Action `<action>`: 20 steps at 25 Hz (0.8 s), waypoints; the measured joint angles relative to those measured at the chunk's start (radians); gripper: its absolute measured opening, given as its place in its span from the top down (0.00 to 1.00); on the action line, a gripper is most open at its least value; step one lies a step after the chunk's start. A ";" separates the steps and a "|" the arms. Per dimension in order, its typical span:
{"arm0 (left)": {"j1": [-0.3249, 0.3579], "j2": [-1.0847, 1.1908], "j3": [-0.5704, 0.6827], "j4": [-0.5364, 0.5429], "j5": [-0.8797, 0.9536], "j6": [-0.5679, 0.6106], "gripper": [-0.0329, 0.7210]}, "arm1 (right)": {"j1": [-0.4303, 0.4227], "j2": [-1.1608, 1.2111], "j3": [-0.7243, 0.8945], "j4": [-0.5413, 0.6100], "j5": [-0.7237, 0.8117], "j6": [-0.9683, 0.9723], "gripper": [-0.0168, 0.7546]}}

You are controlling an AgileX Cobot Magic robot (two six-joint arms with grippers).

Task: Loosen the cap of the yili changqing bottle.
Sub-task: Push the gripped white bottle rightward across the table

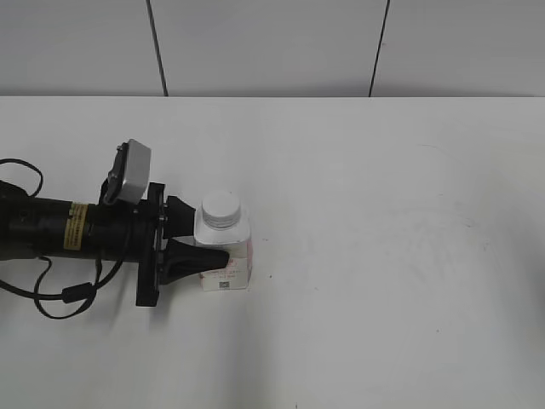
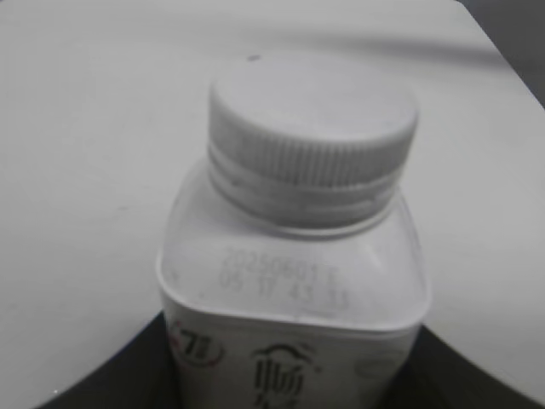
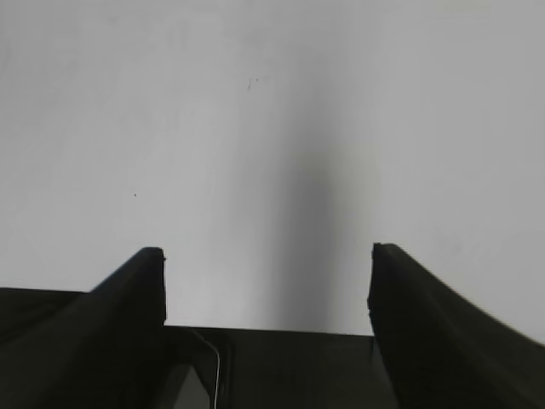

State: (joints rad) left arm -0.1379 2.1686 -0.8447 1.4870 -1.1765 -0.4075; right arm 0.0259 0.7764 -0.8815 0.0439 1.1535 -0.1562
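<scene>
The bottle (image 1: 225, 251) stands upright on the white tabletop (image 1: 383, 256), left of centre, with its cap (image 1: 221, 207) screwed on. The left claw (image 1: 209, 243) reaches in from the left and is clenched around the bottle's body. The right claw (image 3: 266, 281) is released, its fingers (image 3: 136, 298) spread over bare tabletop.

My left pincer (image 1: 197, 239) flanks the bottle (image 1: 228, 256); from its twelve through six o'clock the worktop (image 1: 400, 256) lies open.
</scene>
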 joint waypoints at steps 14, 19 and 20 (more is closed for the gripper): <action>0.000 0.000 0.000 0.035 -0.010 0.000 0.50 | -0.001 0.394 -0.273 0.057 0.059 0.124 0.33; 0.000 0.000 0.000 0.036 -0.011 0.000 0.50 | 0.010 0.474 -0.274 0.104 0.059 0.121 0.35; 0.000 0.000 0.000 0.036 -0.011 0.000 0.50 | 0.016 0.487 -0.274 0.112 0.059 0.121 0.36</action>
State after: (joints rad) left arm -0.1379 2.1686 -0.8447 1.5231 -1.1872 -0.4075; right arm 0.0417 1.2634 -1.1556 0.1558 1.2121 -0.0356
